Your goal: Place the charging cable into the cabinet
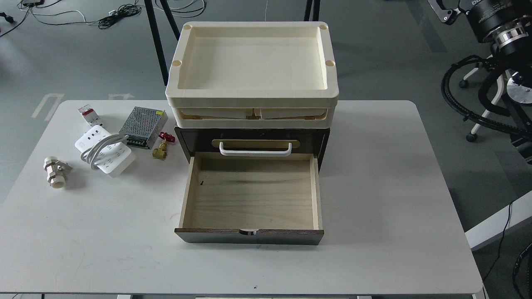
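The charging cable (106,154) is a white power strip with its thick white cord looped around it, lying on the white table left of the cabinet. The cabinet (251,141) is a dark brown box with cream trays (252,97) stacked on top and a white bar handle (255,148) on a brass plate. Its lower pale-wood drawer (251,193) is pulled out toward me and is empty inside. Neither of my grippers shows in the head view.
Left of the cabinet lie a small white breaker with a red switch (88,114), a perforated metal power-supply box (143,126), a brass valve with a red handle (162,147) and a white plastic fitting (55,172). My own dark right arm and its cables (494,66) are off the table at the right.
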